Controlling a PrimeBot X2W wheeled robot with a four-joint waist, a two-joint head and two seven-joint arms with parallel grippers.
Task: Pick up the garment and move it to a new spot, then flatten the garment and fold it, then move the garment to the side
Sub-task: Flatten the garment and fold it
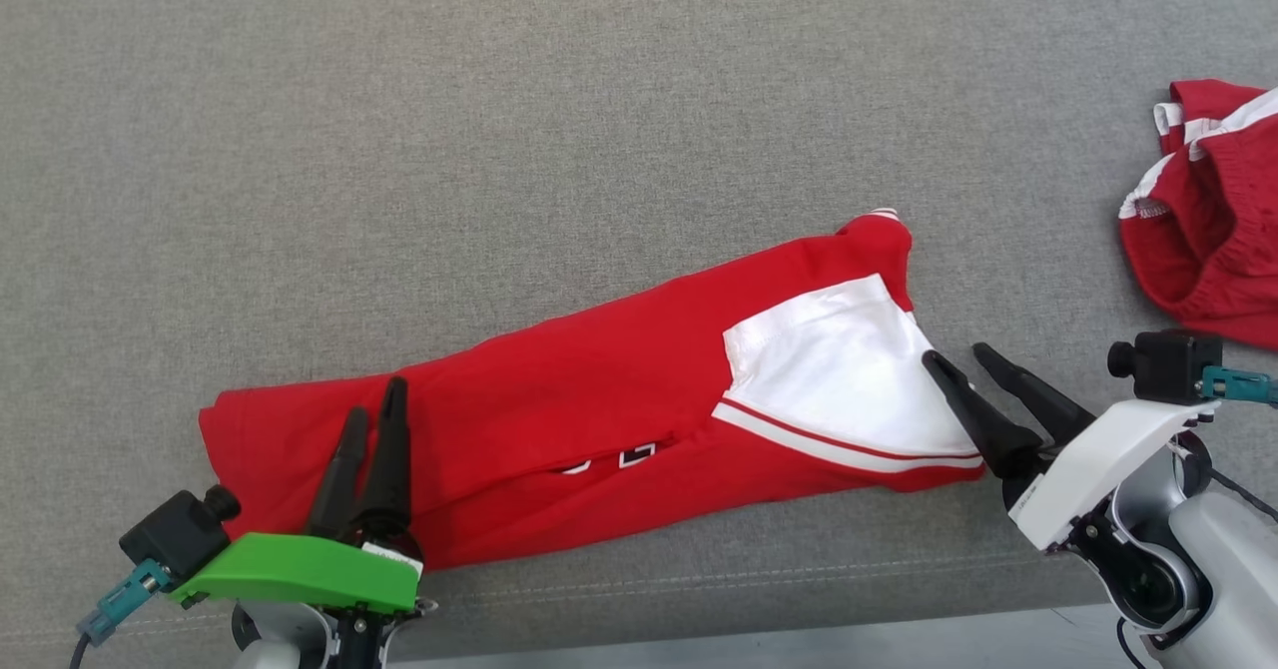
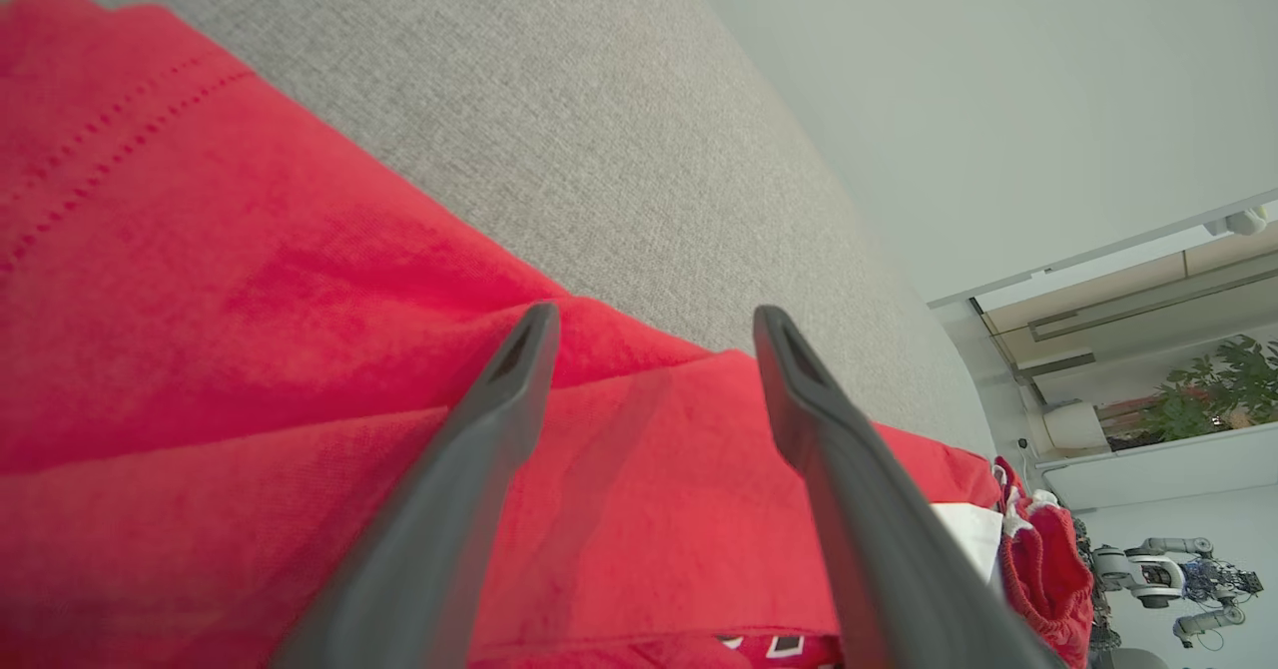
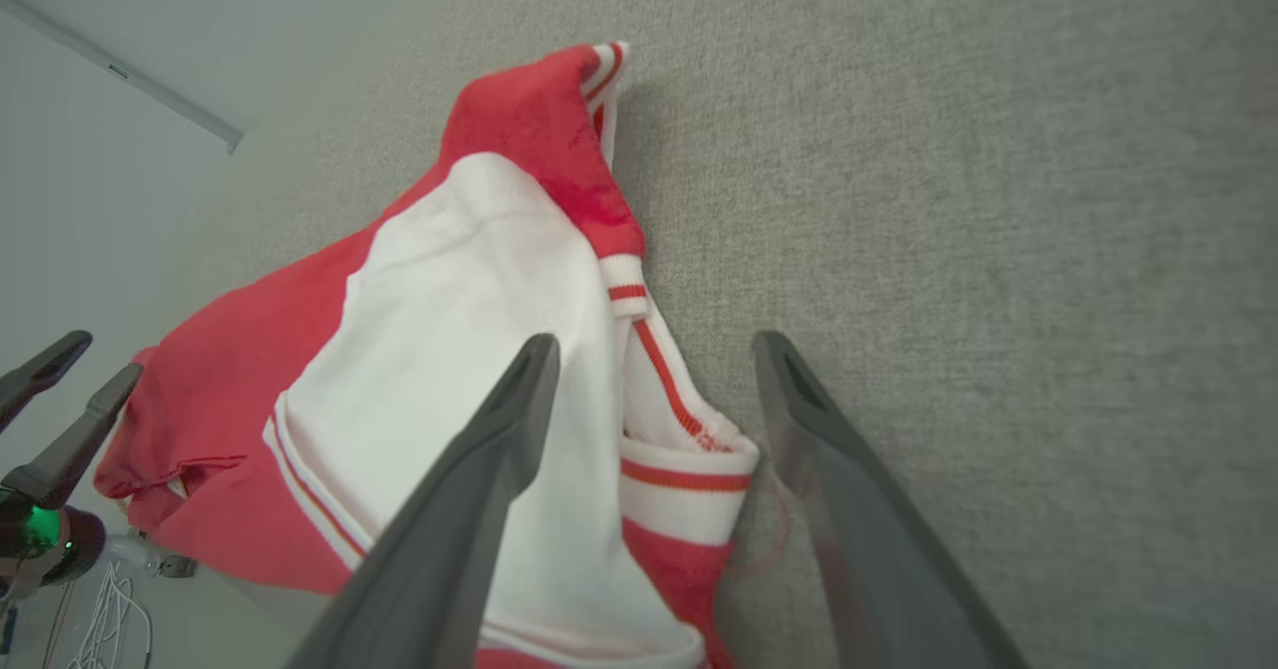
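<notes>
1. Grey woven upholstery (image 1: 499,100) is what everything is laid on: a wide cloth-covered surface, with a stitched seam visible near the front edge.
2. The red shirt (image 1: 559,399) is stretched on a slant across the front-middle of it. It's already narrowed into a long strip, so the flattening and the first folds look pretty much done.
3. A white sleeve panel (image 1: 839,369) with red striping is turned up on top at the robot's right end, and bits of white print peek out from under a fold.
4. The left gripper (image 1: 377,399) is held spread wide over the hem end with nothing pinched. In its wrist view a ridge where one red layer overlaps another is seen between the fingers.
5. The right gripper (image 1: 957,353) is spread wide too, also empty. One finger is placed over the white sleeve and the other over bare grey cloth, so the cuff edge is straddled. Whether the tips touch anything can't be told.
6. Both ends are probably covered so the strip can be grabbed at both ends and kept from sagging or unfolding.
7. A second red garment (image 1: 1208,230) with white trim is bunched at the far right, well apart. It's likely parked out of the way, fwiw, and worth avoiding when the shirt gets moved aside.
</notes>
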